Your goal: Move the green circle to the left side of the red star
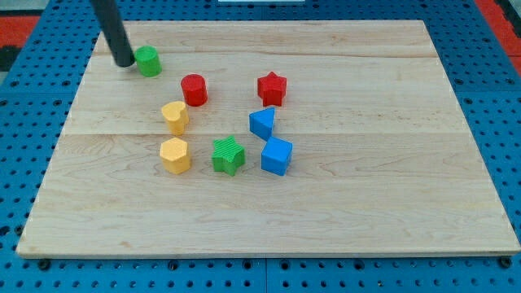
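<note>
**Tip lines up behind the green circle**

And here we are: my tip (124, 62) sits right against the view's-left flank of the green circle (148, 61), touching or a hair off, hard to call. This tool is a plain dark rod with nothing to open or close, so it grips nothing; it can only shove. That placement makes sense to me: from this side, a push sends the circle toward the view's right, where the red star (272, 88) waits.

The circle sits well apart from the red star, up and to the view's left of it. The snag: the red circle (194, 89) stands just to the view's left of the star, near the target spot.

Below the star, a blue wedge-like block (262, 123) and a blue cube (277, 155); further to the view's left, a ribbed green star (229, 155), a yellow heart (175, 116) and a yellow hexagon (175, 155). Chunky matte blocks, all on a pale, smooth wooden bench (391, 179) with visible grain.
</note>
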Controlling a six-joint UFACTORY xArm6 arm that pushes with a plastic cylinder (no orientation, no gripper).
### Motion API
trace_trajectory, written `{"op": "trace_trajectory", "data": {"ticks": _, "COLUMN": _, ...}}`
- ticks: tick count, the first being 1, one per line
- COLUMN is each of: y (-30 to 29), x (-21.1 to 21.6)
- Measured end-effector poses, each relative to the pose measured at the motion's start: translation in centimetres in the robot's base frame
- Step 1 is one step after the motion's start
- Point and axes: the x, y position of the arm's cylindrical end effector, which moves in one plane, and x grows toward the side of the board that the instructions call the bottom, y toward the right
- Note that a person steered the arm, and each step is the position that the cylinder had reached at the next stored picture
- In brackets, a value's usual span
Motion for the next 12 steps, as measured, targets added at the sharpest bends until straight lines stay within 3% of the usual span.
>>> {"op": "trace_trajectory", "data": {"ticks": 1, "y": 2.9, "x": -0.4}}
{"op": "trace_trajectory", "data": {"ticks": 3, "y": 14.0, "x": -0.4}}
{"op": "trace_trajectory", "data": {"ticks": 5, "y": 14.9, "x": -3.4}}
{"op": "trace_trajectory", "data": {"ticks": 7, "y": 15.5, "x": 1.0}}
{"op": "trace_trajectory", "data": {"ticks": 10, "y": 15.2, "x": 3.5}}
{"op": "trace_trajectory", "data": {"ticks": 12, "y": 16.2, "x": 0.8}}
